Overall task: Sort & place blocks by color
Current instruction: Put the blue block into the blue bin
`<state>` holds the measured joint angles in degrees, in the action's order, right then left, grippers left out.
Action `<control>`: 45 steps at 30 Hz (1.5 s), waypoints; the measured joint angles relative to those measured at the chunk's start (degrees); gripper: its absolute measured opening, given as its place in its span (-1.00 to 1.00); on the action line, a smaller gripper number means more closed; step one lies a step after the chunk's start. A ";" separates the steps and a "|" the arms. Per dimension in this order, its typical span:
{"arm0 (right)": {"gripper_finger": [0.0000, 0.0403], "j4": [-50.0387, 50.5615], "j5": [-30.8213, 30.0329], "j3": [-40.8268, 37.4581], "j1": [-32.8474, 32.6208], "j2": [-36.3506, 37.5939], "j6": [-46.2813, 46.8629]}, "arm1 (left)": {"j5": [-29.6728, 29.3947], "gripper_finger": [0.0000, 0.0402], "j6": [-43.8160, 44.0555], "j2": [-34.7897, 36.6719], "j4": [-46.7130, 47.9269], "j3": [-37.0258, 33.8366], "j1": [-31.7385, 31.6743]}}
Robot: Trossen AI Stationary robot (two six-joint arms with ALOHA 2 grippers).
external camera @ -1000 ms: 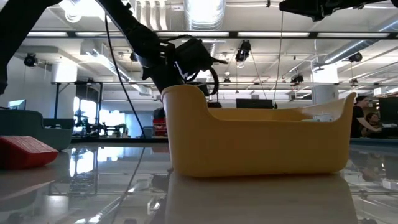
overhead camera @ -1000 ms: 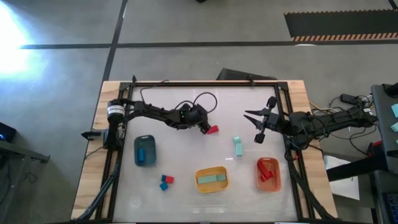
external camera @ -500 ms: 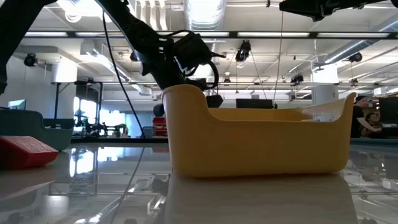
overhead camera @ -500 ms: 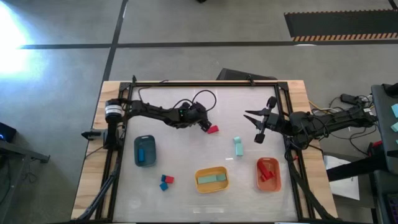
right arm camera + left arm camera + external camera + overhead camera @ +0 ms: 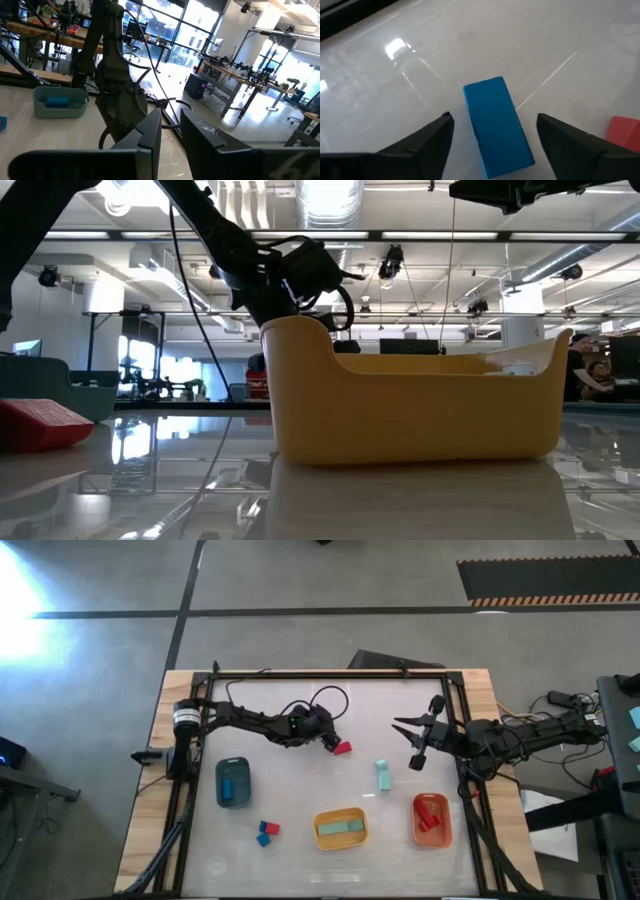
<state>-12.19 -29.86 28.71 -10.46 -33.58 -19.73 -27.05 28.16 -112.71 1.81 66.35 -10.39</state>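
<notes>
My left gripper is low over the table's middle and open. In the left wrist view its fingers stand on either side of a blue bar block that lies flat on the table, without touching it. The arm hides this block in the high view. A red block lies just right of the gripper. A mint block lies loose toward the right. A red and a blue block lie near the front. My right gripper waits raised at the right, fingers nearly together, holding nothing.
A grey-blue bin at the left holds a blue block. A yellow bin at the near edge holds a mint bar. An orange bin at the right holds red blocks. A black frame borders the table.
My left gripper rose slightly and came back down over the same spot, its fingers still apart. No block has moved.
</notes>
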 joint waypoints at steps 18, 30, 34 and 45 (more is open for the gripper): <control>-0.69 0.39 0.00 0.00 0.00 0.00 -0.39 | -6.94 0.22 2.82 -3.32 -3.28 -0.02 0.00; -0.69 0.35 -0.01 0.00 0.00 0.02 -0.42 | -5.98 -0.42 2.93 -1.39 -0.86 -0.02 1.16; -0.69 0.35 -0.04 0.00 0.00 0.04 -0.40 | -6.37 -0.42 2.83 4.62 4.74 -0.02 3.30; -0.69 1.46 -0.05 0.00 0.00 0.02 1.17 | -10.17 -0.37 29.80 27.99 47.63 0.12 18.54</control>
<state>-10.73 -29.91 28.71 -10.46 -33.56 -18.56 -37.22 57.97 -84.72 49.44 66.47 8.15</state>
